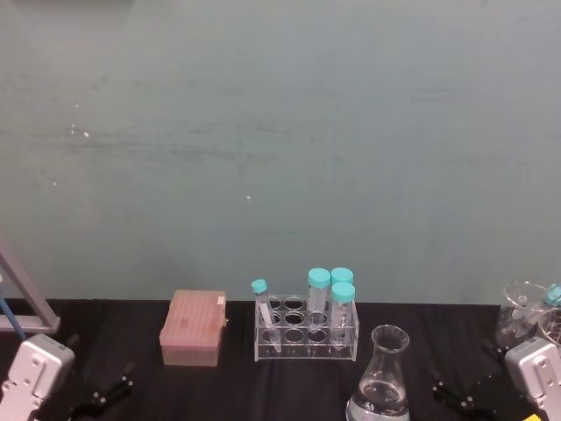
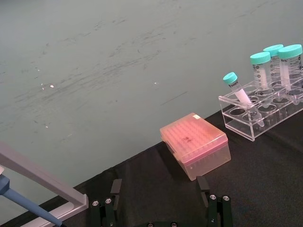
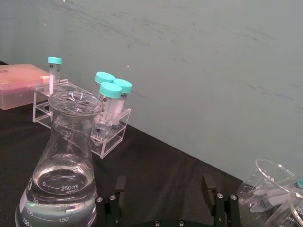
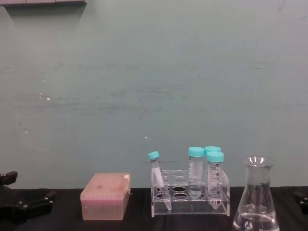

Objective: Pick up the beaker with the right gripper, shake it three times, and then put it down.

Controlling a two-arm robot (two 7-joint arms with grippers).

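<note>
Black and bolted, the right gripper (image 3: pixel 163 198) stands with its jaws wide apart and holds nothing. It sits low over the black table (image 1: pixel 228 395) at the robot's right, and the beaker (image 3: pixel 61 161) is just beside it on its left, outside the jaws, not between them. The beaker stands upright near the front edge of the table, in front of the right end of the clear tube rack (image 1: pixel 305 338), with clear liquid filling its wide base. The likeliest trouble, as I judge it, is the grip: the glass is smooth and slopes inward, so jaws closing on the cone could slide up or tip it, and a hard shake could slosh liquid out of the flared neck. A sideways approach might also nudge the beaker into the rack behind it, and a wide swing to the right could strike the open glass vessels (image 1: pixel 524 314) near the gripper. The left gripper (image 2: pixel 160 194) is parked at the left with its jaws also spread, near the pink tip box (image 2: pixel 195 144). By count: one beaker, one rack holding four teal-capped tubes (image 4: pixel 196 166), three broad and upright and one slim and leaning, one pink box, and at least two glass vessels at the far right.
</note>
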